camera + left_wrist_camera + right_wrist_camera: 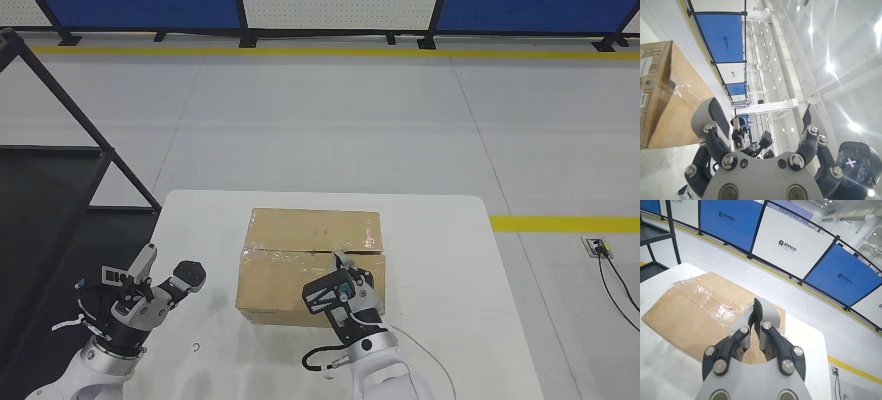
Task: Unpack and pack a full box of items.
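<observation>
A closed brown cardboard box [312, 262] sealed with clear tape stands in the middle of the white table [450, 300]. My right gripper [345, 278] sits over the box's near right part, shut with nothing between its fingers; in the right wrist view the gripper [757, 311] hovers just above the taped top [702, 306]. My left gripper [165, 275] stands left of the box, near the table's left edge, open and empty. In the left wrist view the gripper [762, 117] points upward, with the box's side [668, 91] beside it.
A black metal rack [50, 190] stands off the table's left side. Blue and white fence panels [330, 15] line the far floor behind a yellow line. A small ring-like mark [196, 347] lies on the table near the left arm.
</observation>
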